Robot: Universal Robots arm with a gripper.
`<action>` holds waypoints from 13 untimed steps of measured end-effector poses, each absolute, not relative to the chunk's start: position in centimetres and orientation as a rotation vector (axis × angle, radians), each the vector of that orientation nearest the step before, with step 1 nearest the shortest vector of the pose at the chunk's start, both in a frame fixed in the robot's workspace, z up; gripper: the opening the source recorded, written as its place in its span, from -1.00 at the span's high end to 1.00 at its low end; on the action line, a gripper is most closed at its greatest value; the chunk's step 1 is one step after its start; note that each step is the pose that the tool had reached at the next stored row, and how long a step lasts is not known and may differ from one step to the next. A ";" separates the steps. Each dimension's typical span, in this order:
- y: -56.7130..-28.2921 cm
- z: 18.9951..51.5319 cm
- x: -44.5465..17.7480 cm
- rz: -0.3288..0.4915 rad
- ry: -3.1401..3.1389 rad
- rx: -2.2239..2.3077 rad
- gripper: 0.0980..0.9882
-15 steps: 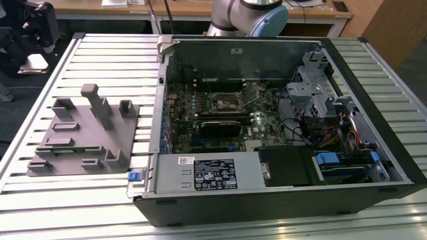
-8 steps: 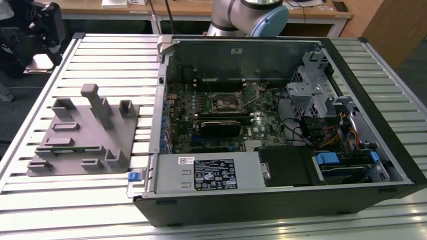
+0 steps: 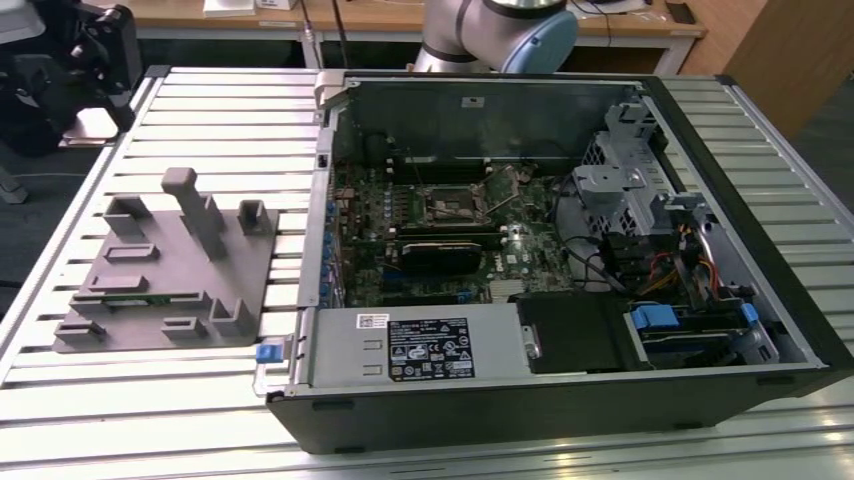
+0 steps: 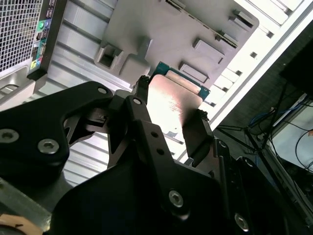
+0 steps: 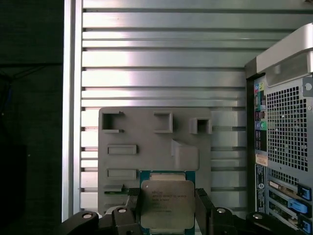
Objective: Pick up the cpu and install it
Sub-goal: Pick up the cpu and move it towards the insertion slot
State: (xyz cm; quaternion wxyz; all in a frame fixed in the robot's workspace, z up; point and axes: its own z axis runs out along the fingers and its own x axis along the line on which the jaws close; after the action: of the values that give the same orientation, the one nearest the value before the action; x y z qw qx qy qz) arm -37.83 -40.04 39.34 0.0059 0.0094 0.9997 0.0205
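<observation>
Clearly the claw point(image 5: 166, 211) is clamped on the cpu point(image 5: 167, 204): in both wrist views its two black fingers point(image 5: 203, 210) press against opposite edges of the chip, whose silvery top faces the cameras with a thin green rim around it. In the first wrist view the cpu hangs in front of the near edge of a grey holder plate point(image 5: 146, 137), which carries raised blocks and shallow pockets and lies on a ribbed metal table point(image 5: 166, 58). Just beside the plate stands the back of a computer case point(image 5: 283, 132), with its perforated grille and coloured ports. In the exterior view the case point(image 3: 561, 420) lies open on the table, to the exterior view's right of the plate point(image 3: 174, 270), and the arm point(image 3: 501, 30) rises behind it. Inside, the square black-framed socket point(image 3: 451, 205) sits near the middle of the board. A black module point(image 3: 438, 255) lies just beside it, a labelled power box point(image 3: 414, 345) lines the near wall, and a drive cage point(image 3: 627, 190) with loose cables point(image 3: 667, 270) crowds the exterior view's right.
</observation>
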 end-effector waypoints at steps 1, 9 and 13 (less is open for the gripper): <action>-40.0 39.3 -37.7 0.064 3.129 0.029 0.02; -40.0 39.3 -36.7 0.064 3.129 0.029 0.02; -40.0 39.3 -36.2 0.064 3.129 0.029 0.02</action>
State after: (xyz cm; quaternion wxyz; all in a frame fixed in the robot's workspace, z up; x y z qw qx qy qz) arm -36.18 -40.04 39.34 0.0059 0.0094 0.9997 0.0205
